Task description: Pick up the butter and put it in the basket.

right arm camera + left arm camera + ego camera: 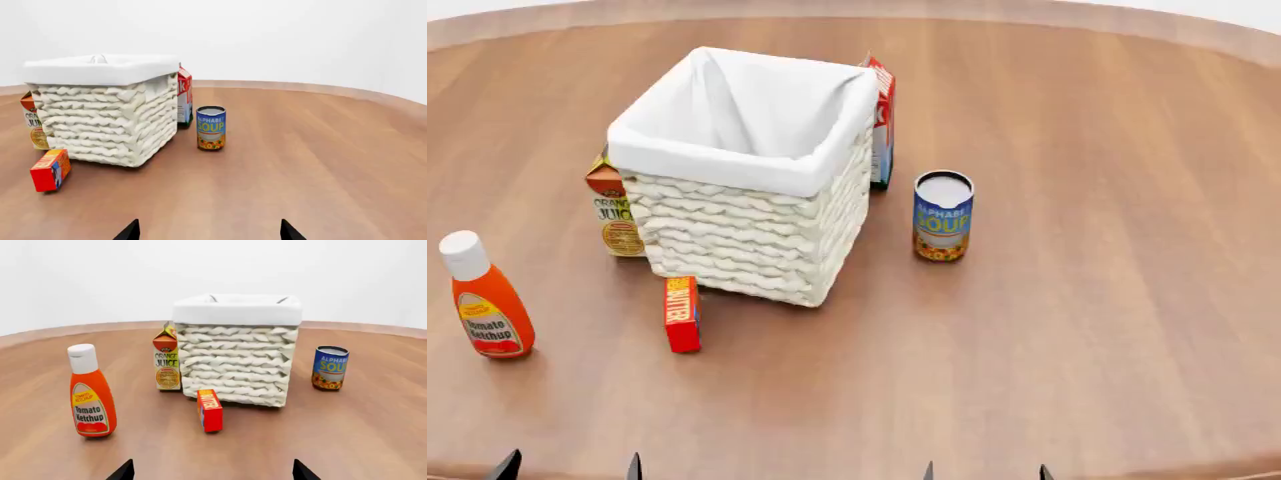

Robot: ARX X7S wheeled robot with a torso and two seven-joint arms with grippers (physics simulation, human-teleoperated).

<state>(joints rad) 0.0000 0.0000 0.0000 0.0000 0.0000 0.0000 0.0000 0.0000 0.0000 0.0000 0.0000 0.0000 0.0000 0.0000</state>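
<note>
Figure: the reach toward the butter, not yet begun. The basket (pixel 747 165), the largest object on the bench (pixel 1094 330), stands ahead of both grippers with its mouth open upward. The butter (pixel 681 313) stands on a narrow edge just beside the basket's near lower corner, too close for us to tell whether they touch.

We judge the left gripper (pixel 212 471) the better choice. In its wrist view the butter (pixel 209 410) lies almost straight ahead and between the lines of the two fingertips, well apart from them. For the right gripper (pixel 209 231), the butter (pixel 51 170) lies far off to the side. The left gripper's jaws are spread wide and hold nothing; so are the right's.

To grasp well, we would advance the left gripper low over the bench and close across the butter's slim width, keeping clear of the basket wall. The ketchup bottle (pixel 91 391) stands off to one side of the path, and the juice carton (pixel 167 359) stands beyond the butter against the basket.
</note>
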